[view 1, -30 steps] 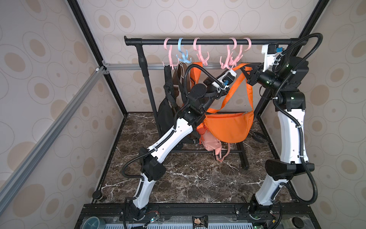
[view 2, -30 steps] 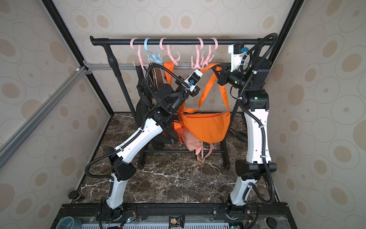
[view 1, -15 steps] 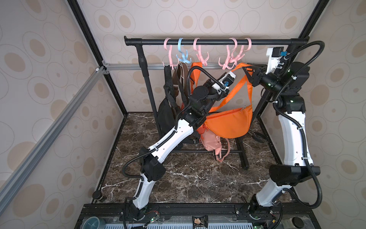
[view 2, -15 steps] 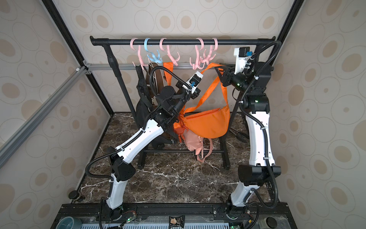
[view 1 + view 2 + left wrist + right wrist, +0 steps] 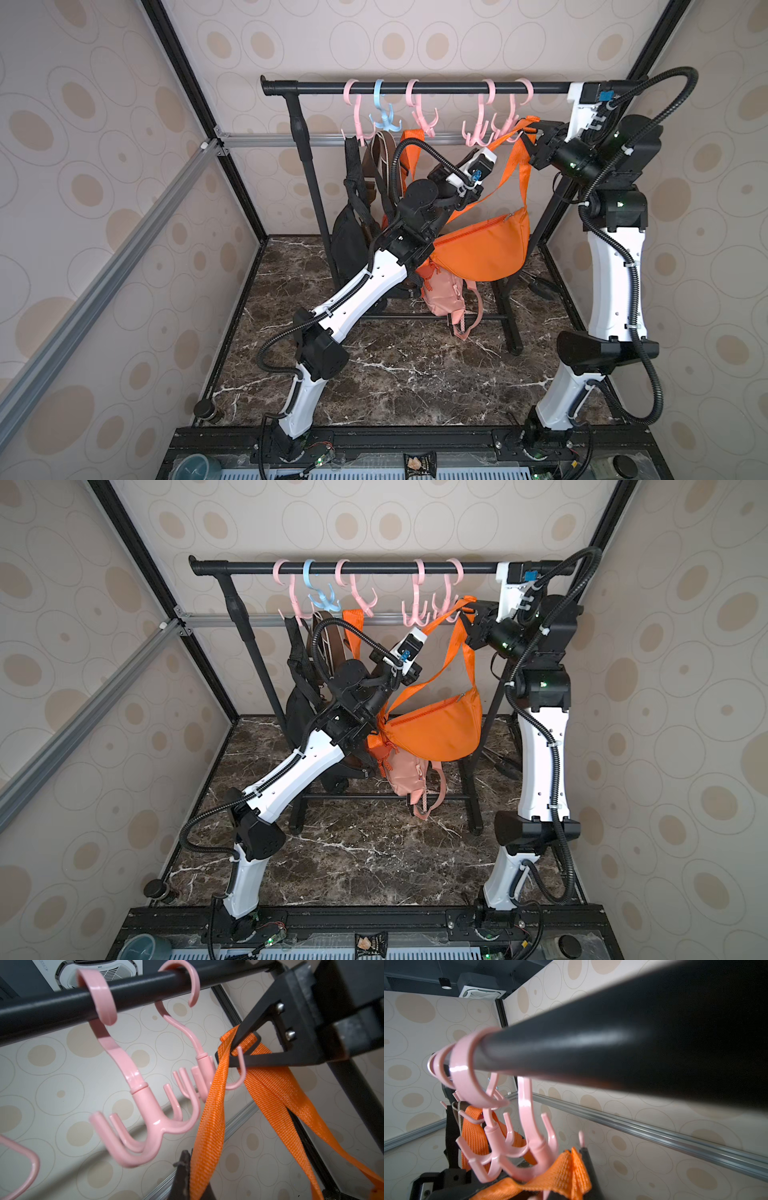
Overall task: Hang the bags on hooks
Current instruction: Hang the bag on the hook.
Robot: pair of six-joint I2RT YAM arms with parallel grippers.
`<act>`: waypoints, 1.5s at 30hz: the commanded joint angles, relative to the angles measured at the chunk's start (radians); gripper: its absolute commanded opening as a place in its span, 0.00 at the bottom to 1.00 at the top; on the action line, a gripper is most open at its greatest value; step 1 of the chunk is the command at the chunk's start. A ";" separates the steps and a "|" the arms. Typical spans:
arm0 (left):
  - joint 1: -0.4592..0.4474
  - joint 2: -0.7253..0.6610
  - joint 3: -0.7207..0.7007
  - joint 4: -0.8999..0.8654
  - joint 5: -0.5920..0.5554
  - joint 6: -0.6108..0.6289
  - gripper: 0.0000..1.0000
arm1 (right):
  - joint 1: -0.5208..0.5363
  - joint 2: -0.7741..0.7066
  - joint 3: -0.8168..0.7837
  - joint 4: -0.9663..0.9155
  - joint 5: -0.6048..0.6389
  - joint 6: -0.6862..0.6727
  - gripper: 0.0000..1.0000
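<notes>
**Both grippers pinch the orange bag's strap at the right-end hook**

Beige wallpaper with oval rings covers the booth walls, and an aluminium bar crosses at 9 o'clock. The floor is glossy dark marble with white veins. At 12 o'clock in both top views, a matte black rail carries moulded plastic hooks, one blue hook among pink ones. Below hang a black bag and a salmon backpack.

The left gripper is pressed together on the woven strap. The orange bag, a smooth crescent, hangs off the floor just right of centre. The right gripper pinches the strap's top beside a prong of the rightmost pink hook. Whether the strap sits over it, I cannot tell.

The print on a packet at 6 o'clock is too small to read.
</notes>
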 commanded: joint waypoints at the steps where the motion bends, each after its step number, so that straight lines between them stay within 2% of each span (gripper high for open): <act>1: 0.053 -0.004 0.076 0.014 -0.072 -0.026 0.00 | -0.026 0.039 0.099 -0.001 0.083 0.043 0.00; 9: 0.059 -0.006 0.018 -0.074 -0.090 -0.037 0.00 | -0.026 0.035 0.000 -0.031 0.063 0.030 0.00; 16: 0.037 -0.001 -0.021 -0.101 -0.100 -0.048 0.00 | -0.024 -0.129 -0.321 0.121 0.112 0.032 0.00; 17: 0.034 0.001 -0.021 -0.101 -0.102 -0.050 0.00 | -0.025 -0.133 -0.331 0.114 0.115 0.032 0.01; 18: 0.031 0.002 -0.020 -0.104 -0.103 -0.055 0.00 | -0.024 -0.134 -0.330 0.102 0.119 0.032 0.08; 20: 0.025 0.004 -0.017 -0.109 -0.096 -0.062 0.13 | -0.024 -0.138 -0.332 0.086 0.123 0.035 0.27; 23: 0.014 0.000 -0.007 -0.113 -0.089 -0.062 0.39 | -0.023 -0.181 -0.391 0.122 0.126 0.051 0.42; 26: 0.003 -0.019 0.005 -0.132 -0.080 -0.058 0.55 | -0.018 -0.236 -0.456 0.151 0.162 0.051 0.54; 28: -0.001 -0.043 0.006 -0.152 -0.064 -0.073 0.62 | -0.015 -0.260 -0.459 0.129 0.190 0.049 0.66; 31: -0.007 -0.083 0.004 -0.193 -0.041 -0.108 0.71 | -0.013 -0.303 -0.498 0.121 0.221 0.062 0.75; 35: -0.024 -0.142 -0.059 -0.240 -0.043 -0.124 0.82 | -0.006 -0.394 -0.649 0.162 0.294 0.092 0.81; 37: -0.031 -0.178 -0.121 -0.233 -0.057 -0.134 0.88 | 0.000 -0.450 -0.740 0.203 0.328 0.101 0.83; 40: -0.031 -0.232 -0.220 -0.233 -0.066 -0.188 0.94 | 0.014 -0.483 -0.750 0.146 0.351 0.110 0.88; 42: -0.031 -0.274 -0.296 -0.225 -0.062 -0.221 0.99 | 0.036 -0.536 -0.788 0.126 0.432 0.117 0.88; 45: -0.032 -0.363 -0.470 -0.157 -0.055 -0.290 1.00 | 0.089 -0.637 -0.903 0.145 0.529 0.153 0.89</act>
